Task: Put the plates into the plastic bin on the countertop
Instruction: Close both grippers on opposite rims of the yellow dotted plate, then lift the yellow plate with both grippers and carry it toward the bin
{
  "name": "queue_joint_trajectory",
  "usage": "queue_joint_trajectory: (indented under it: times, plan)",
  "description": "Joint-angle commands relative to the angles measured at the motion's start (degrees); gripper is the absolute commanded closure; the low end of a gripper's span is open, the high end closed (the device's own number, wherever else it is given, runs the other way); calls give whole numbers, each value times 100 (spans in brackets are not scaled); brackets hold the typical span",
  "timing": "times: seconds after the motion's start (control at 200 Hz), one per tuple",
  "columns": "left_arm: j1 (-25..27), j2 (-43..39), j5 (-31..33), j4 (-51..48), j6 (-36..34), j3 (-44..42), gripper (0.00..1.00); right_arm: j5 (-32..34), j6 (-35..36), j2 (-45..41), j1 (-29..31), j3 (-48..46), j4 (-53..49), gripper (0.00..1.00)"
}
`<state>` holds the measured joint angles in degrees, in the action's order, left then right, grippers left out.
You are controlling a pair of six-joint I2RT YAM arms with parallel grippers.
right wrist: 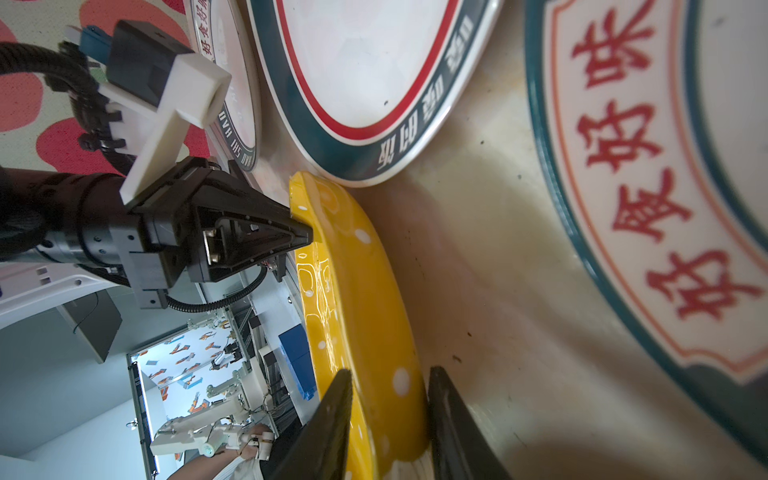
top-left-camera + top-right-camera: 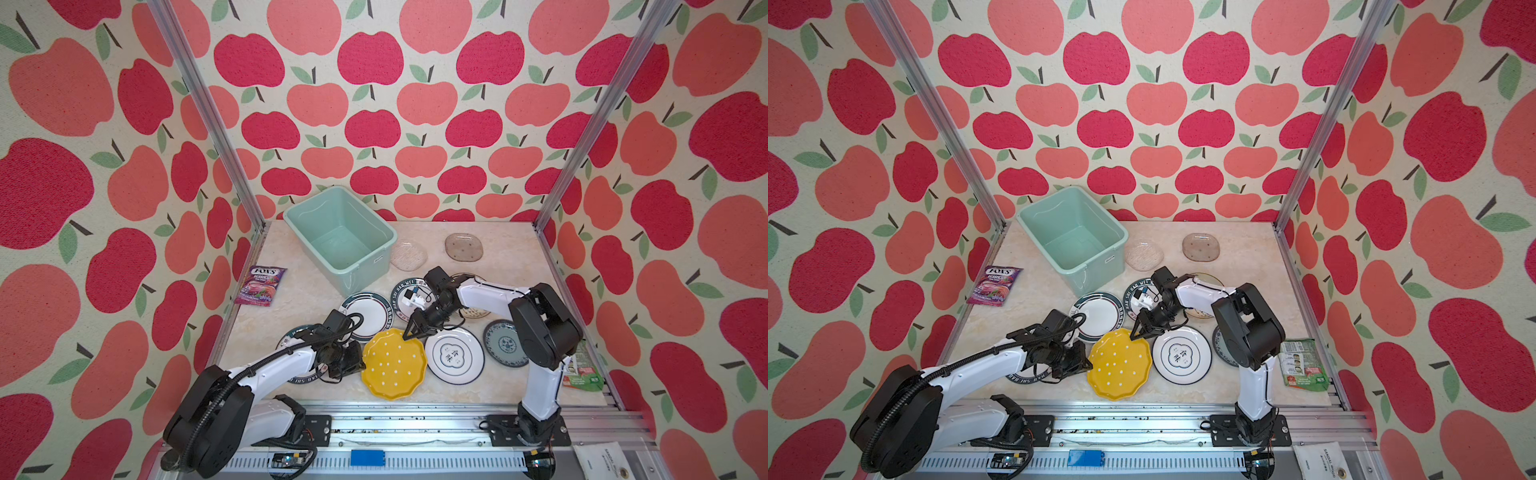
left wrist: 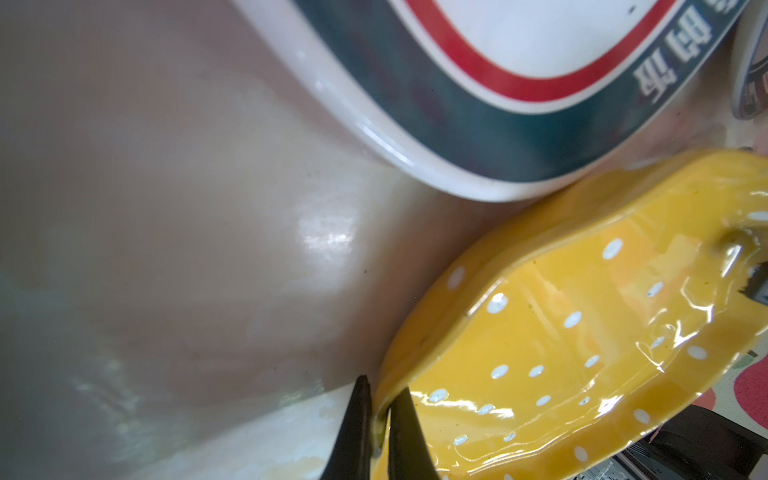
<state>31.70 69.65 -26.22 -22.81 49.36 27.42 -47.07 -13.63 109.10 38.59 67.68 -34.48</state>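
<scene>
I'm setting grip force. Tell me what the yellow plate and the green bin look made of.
The yellow plate: likely glazed ceramic, given glossy highlights and thick scalloped rim. The green bin: plastic, satin finish, with thin tapering walls and rolled rim.

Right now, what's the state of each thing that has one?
plastic bin: upright, empty.
left gripper: shut on the rim of the yellow plate.
right gripper: jaws astride the same rim, grip unclear.
yellow plate: held at its rim, outside the bin.
other plates: lying on the countertop, outside the bin.
</scene>
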Motion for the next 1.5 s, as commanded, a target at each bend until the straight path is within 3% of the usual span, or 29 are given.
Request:
queue_joint_trajectory:
  times: [0.0,0.295,0.69,0.845,0.92,0.975,1.051,1.276,1.496]
  plan:
    - [9,170,556,1014,29,-39,100,-1718,-114,-232,316,105,161,67]
    - [24,238,623,1062,3,0,100,-1721,-79,-144,325,173,47,72]
    - [27,248,652,937,-85,96,100,-1457,-84,-360,301,105,-25,88]
    - [10,270,670,833,-110,223,100,-1294,0,-557,191,143,-221,100]
    - [10,219,679,780,-124,284,100,-1224,60,-662,129,168,-331,100]
    - [8,169,688,728,-146,329,93,-1191,87,-734,85,184,-410,100]
    - [-1,67,710,613,-177,406,76,-1138,149,-833,23,201,-530,100]
    - [-81,-601,800,183,-190,621,47,-1016,363,-1154,-169,192,-945,100]
    - [-306,-1260,865,-480,-338,978,39,-1033,322,-1619,-490,200,-1122,100]
